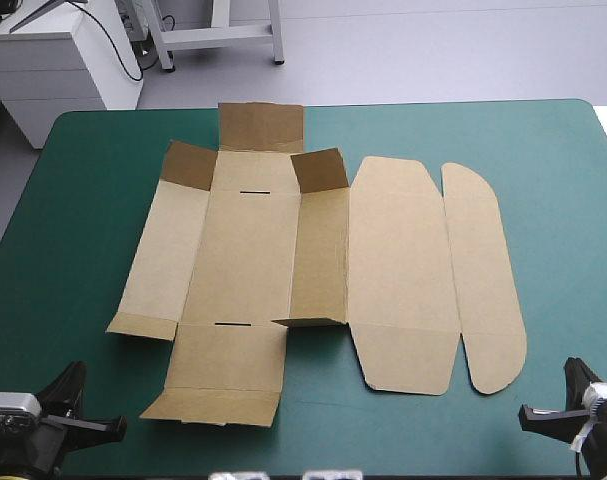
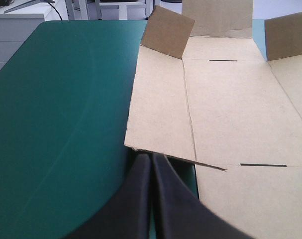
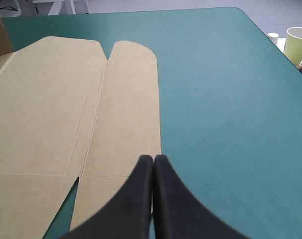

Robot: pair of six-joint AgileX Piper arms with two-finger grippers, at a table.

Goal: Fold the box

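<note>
The brown box lies mostly flat in the middle of the teal-green table, with small flaps raised at its far end and one side wall half lifted. Its lid panel and rounded tuck flap lie flat to the right. My left gripper rests shut at the table's near left corner; in the left wrist view its tips sit just under the box's near left flap. My right gripper is shut at the near right corner, with its tips over the near end of the rounded flap.
A pale yellow cup stands beyond the table's right edge. White drawers and a metal frame stand past the far edge. Bare teal-green cover lies to the right of the box and along the left side.
</note>
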